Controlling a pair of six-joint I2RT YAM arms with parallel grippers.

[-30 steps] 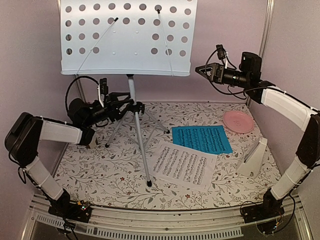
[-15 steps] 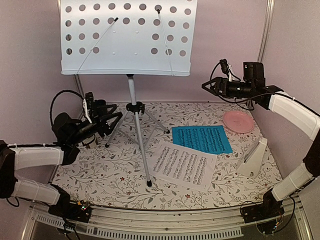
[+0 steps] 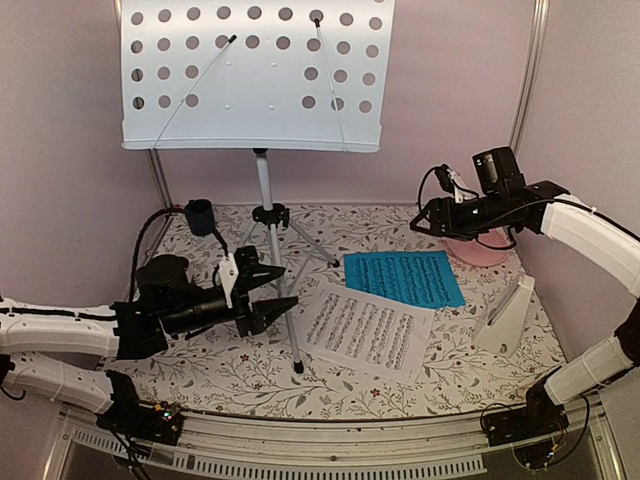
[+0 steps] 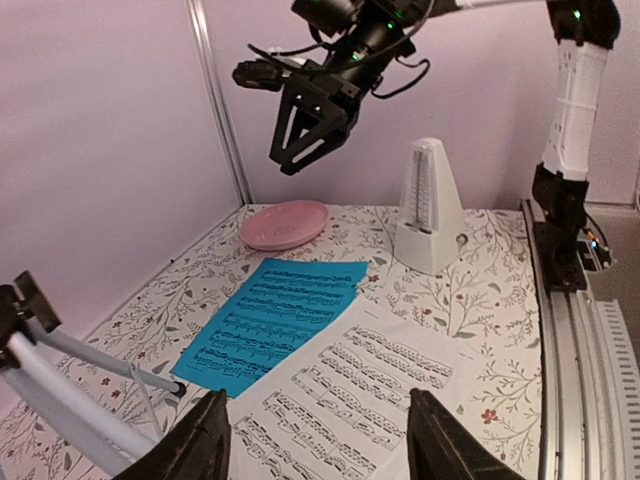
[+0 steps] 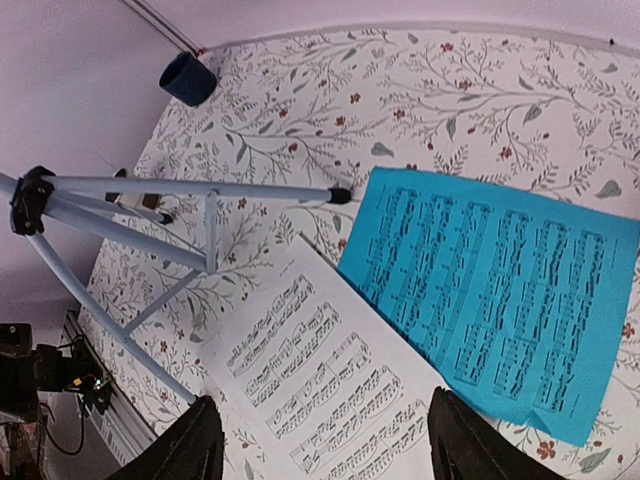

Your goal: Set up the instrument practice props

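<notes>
- Music stand (image 3: 255, 75): upright at back-centre, tripod legs spread on the floral table (image 3: 200, 370). Perforated tray is tilted toward the arms and bare, with nothing on its lip.
- White music sheet (image 3: 368, 330): flat on the table, centre-right, just beside the foot of the stand's front leg.
- Blue music sheet (image 3: 403, 277): flat, behind and right of the white one. Their edges meet along one side; can't tell which lies on top.
- Metronome (image 3: 505, 318): standing on the table at far right, near the right arm's lower link, apart from both sheets.
- Progress (my read): the stand is up, the rest is not done. Both sheets have yet to go on the tray, and the metronome prob. wants a final spot.
- Left gripper (image 3: 285, 290): raised above the table, level w/ the front tripod leg and right up against it in the top view. Fingers apart, nothing between them, aimed at the sheets.
- Right gripper (image 3: 420, 217): up in the air over the back-right, above the blue sheet's far edge. Fingers spread, empty.
- Room: the sheets lie flat, so no raised edge to grab. The white sheet's near corners have bare table around them.
- Tight spots: the tripod legs fence the left arm's path, so a nudge could shift the stand. Pink plate (image 3: 478, 254) sits under the right gripper, and a dark cup (image 3: 199, 216) is back-left by the wall.
- Walls close in on the left, back and right. The tray overhangs the back of the table.
</notes>
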